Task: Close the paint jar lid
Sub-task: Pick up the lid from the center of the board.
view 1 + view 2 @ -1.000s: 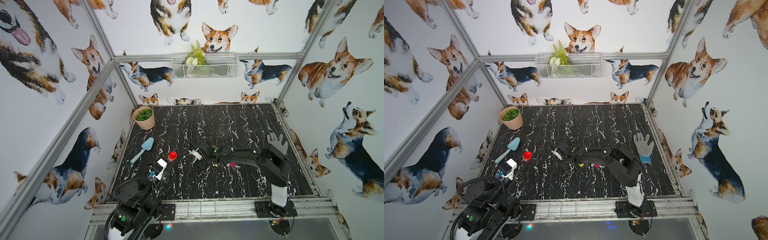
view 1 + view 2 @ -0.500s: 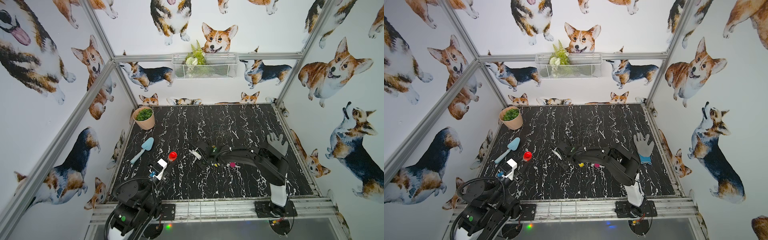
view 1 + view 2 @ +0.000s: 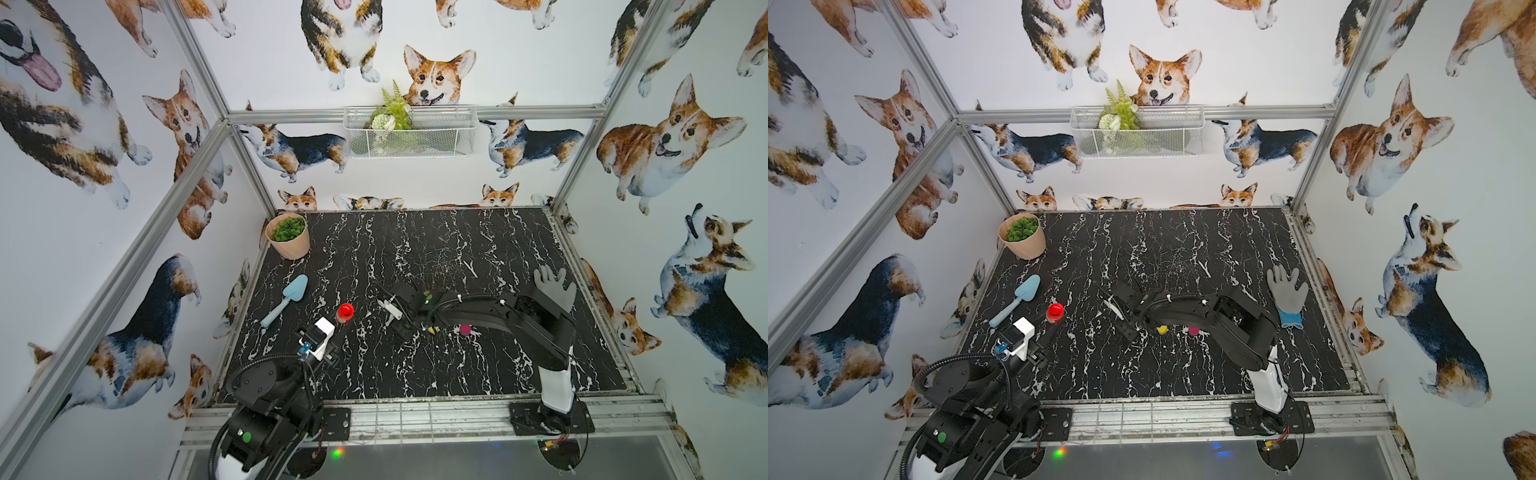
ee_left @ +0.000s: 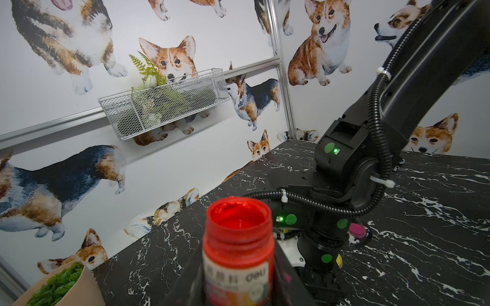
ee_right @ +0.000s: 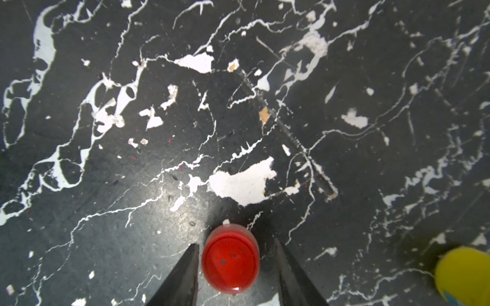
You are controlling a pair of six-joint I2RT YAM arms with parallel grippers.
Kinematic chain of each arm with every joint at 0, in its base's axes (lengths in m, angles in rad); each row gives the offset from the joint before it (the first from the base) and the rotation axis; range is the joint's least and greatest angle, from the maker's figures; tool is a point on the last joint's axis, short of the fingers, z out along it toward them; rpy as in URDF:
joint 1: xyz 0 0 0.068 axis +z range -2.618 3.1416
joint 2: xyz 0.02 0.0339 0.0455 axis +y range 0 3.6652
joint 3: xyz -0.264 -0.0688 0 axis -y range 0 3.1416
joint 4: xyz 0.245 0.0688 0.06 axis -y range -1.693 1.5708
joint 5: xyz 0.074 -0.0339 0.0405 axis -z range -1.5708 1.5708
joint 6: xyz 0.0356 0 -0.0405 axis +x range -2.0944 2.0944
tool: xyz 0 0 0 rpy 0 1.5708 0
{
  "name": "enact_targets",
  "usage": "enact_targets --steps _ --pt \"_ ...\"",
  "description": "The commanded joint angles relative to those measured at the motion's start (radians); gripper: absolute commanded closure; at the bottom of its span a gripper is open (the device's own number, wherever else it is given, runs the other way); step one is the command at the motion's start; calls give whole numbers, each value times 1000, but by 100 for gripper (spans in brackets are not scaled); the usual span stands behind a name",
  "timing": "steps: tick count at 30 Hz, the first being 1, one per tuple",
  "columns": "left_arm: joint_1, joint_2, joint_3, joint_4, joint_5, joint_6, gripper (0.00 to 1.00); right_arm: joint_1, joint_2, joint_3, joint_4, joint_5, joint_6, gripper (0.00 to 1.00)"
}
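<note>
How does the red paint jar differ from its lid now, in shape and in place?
The red paint jar stands upright and open; the lid lies flat on the table. The jar is tall with a printed label; the lid is low and plain. The left gripper is shut on the jar; the right gripper is open around the lid. Both are round and red.

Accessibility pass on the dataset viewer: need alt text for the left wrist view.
An open red paint jar, no lid on, fills the near foreground, held low in the shut left gripper. Behind it the right arm reaches down to the black marble table; a wire basket with a fern hangs on the corgi-print wall.
</note>
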Motion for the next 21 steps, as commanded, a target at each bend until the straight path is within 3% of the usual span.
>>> enact_targets --steps 1,21 --pt "0 -1 1 5 13 5 65 -1 8 10 -9 1 13 51" --pt "0 -1 1 3 12 7 65 0 23 25 -22 2 10 56"
